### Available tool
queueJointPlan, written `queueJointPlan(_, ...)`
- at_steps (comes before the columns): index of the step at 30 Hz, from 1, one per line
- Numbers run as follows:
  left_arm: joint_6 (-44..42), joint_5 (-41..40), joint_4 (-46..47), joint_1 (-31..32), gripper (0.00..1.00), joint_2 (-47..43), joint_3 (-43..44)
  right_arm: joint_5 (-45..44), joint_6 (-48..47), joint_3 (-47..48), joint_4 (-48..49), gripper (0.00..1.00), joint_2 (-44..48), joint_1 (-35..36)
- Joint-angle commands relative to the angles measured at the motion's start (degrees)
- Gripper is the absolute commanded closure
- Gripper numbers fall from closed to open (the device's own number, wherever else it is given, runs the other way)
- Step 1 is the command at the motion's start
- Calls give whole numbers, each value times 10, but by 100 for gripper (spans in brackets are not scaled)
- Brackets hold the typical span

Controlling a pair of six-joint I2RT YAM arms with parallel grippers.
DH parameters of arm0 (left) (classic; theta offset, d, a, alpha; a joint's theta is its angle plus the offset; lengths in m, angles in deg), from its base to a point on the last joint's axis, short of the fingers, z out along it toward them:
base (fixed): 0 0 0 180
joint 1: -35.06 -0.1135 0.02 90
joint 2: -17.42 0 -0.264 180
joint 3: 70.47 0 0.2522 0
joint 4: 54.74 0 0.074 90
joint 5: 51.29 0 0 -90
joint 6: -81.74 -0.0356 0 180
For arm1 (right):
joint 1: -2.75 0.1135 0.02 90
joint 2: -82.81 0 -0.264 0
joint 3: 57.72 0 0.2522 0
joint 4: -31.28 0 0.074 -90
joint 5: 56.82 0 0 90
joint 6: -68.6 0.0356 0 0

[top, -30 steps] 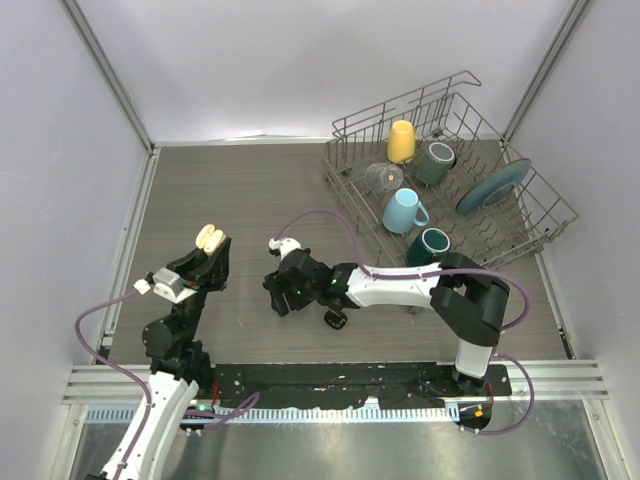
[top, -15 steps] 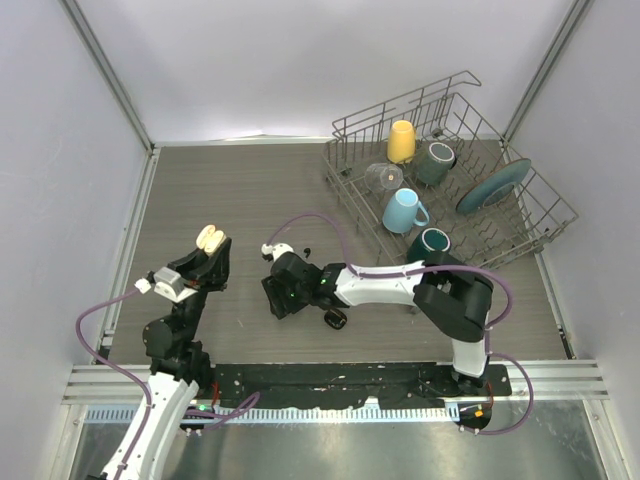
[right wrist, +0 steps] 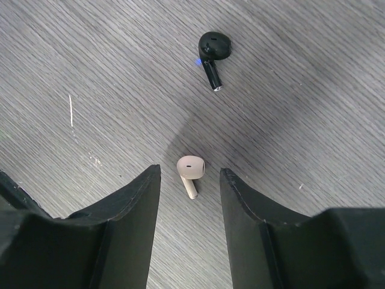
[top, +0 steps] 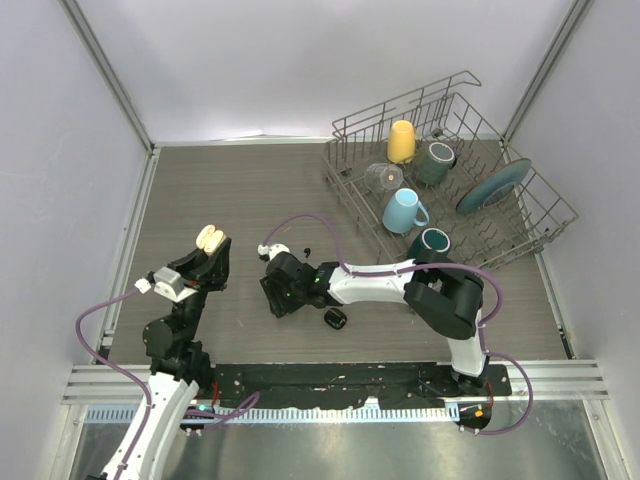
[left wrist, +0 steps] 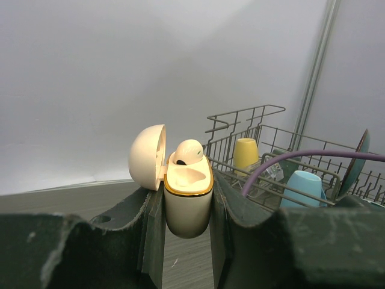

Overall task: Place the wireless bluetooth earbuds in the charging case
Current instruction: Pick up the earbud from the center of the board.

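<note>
I note the tabletop (right wrist: 90, 72) as grey wood-grain laminate, matt, with fine scratches and small pale flecks. The cream earbud (right wrist: 191, 168) reads as smooth plastic with a soft satin sheen. The black earbud (right wrist: 213, 48) is glossy plastic. The fingers (right wrist: 129, 205) of the right gripper (right wrist: 190, 171) look dark, matt and slightly grainy. The charging case (left wrist: 186, 198) is smooth cream plastic, low gloss, with a shiny gold-coloured rim. The dish rack (left wrist: 243, 112) is thin grey metal wire. The purple cable (left wrist: 325, 152) looks smooth and rubbery.
</note>
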Motion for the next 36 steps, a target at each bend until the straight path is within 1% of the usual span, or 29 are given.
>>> queueJointPlan(1,-11,-9,12,-4,100,0,-17,-9,1,28,-9,51,-6,4)
queueJointPlan(5,-11,-9,14,-4,100,3,-15,-14,3,31,-12,54,-8,4)
queueJointPlan(27,-8,-10,22,-4,100,14,-16,-9,5,40,-14,57,-27,4)
queueJointPlan(36,-6,-13,22,-4,100,9,-17,-22,8,34,-20,69,-25,4)
